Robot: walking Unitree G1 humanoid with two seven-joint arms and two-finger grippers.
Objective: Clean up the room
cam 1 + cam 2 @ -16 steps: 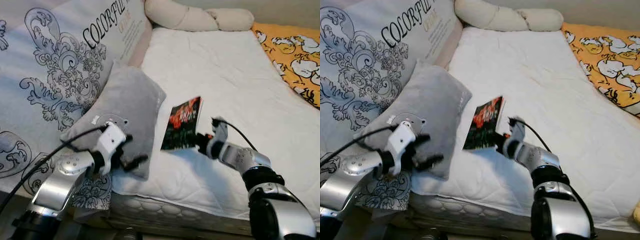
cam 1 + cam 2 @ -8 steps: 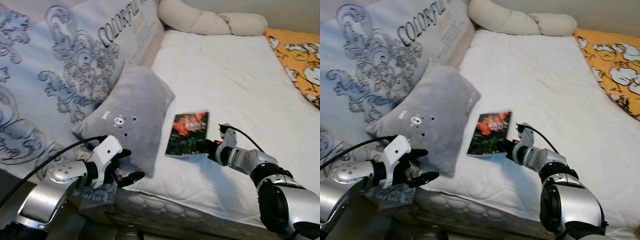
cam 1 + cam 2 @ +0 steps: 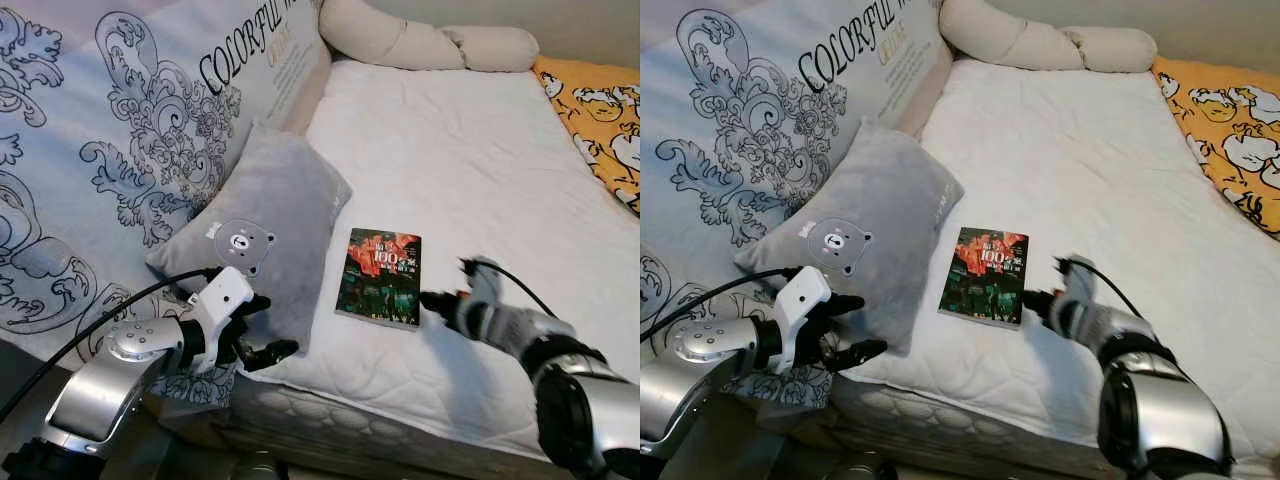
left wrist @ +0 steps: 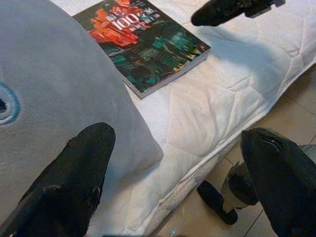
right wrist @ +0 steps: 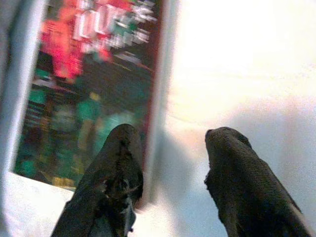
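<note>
A dark book (image 3: 380, 278) with a red and green cover lies flat on the white mattress (image 3: 470, 160), beside a grey bear pillow (image 3: 255, 225). My right gripper (image 3: 437, 299) is open just off the book's right edge, low over the sheet, with nothing between its fingers (image 5: 116, 173). The book's edge (image 5: 158, 74) runs ahead of those fingers. My left gripper (image 3: 268, 326) is open at the pillow's lower corner (image 4: 64, 98), by the mattress's front edge, holding nothing.
A big white quilt (image 3: 120, 130) with grey scrollwork leans along the left. A beige bolster (image 3: 420, 42) lies at the far end. An orange cartoon blanket (image 3: 600, 110) covers the right side. Tiled floor (image 4: 276, 98) shows below the mattress edge.
The book, held tilted up by my right gripper a second ago, now lies flat. The right gripper has let go and drawn back to the right. The camera has shifted a little.
</note>
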